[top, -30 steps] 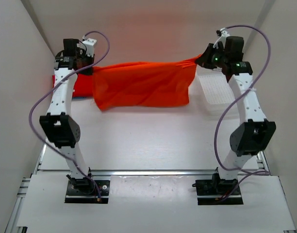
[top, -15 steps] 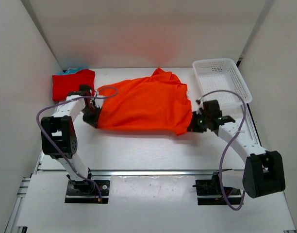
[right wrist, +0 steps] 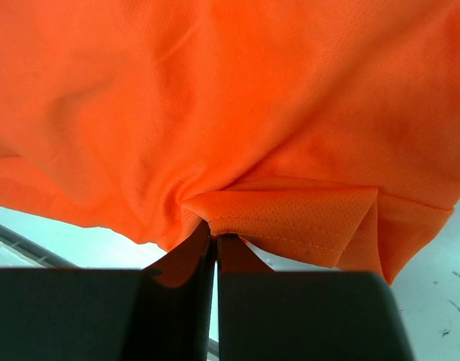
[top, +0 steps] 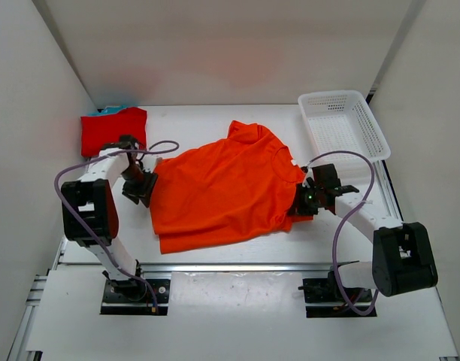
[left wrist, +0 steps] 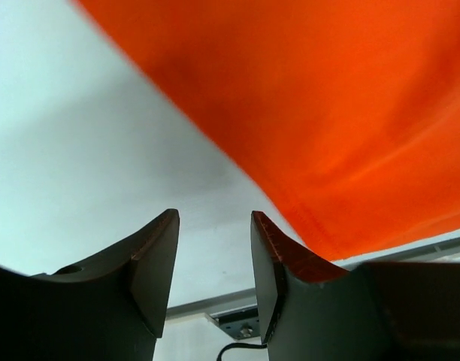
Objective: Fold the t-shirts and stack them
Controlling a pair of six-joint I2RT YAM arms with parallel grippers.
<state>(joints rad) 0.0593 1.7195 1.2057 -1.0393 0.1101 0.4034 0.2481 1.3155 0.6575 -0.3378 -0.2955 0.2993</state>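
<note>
left side: a white wall panel stands close beside the tabletop [top: 200, 120], leaving little room there.
far-left corner: the red t-shirt [top: 113, 129] lies folded on the teal-blue t-shirt [top: 110, 111], which shows only as a sliver at its far edge.
left arm [top: 102, 169]: reaches low along the tabletop's left side, its end just beside the orange cloth.
left jaws: they stand apart with nothing between them; the fingers [left wrist: 151, 256] are over bare tabletop, and the cloth's edge runs just past the right-hand one.
orange t-shirt [top: 222, 192] [left wrist: 328, 113] [right wrist: 230, 98]: it is spread mostly flat across the middle, collar toward the far right and hem toward the near left, lightly rumpled, with one sleeve pointing to the far side.
open room: there is a bare band behind the shirt, between the red stack and the basket; only a thin strip lies between the hem and the tabletop's near edge.
right arm [top: 358, 214]: lies low and angles in from the near right.
right jaws: they are pressed together on a fold at the orange t-shirt's right edge, where the cloth bunches.
far-right corner: the white mesh basket [top: 343, 124] sits apart from the shirt, close to the right wall.
</note>
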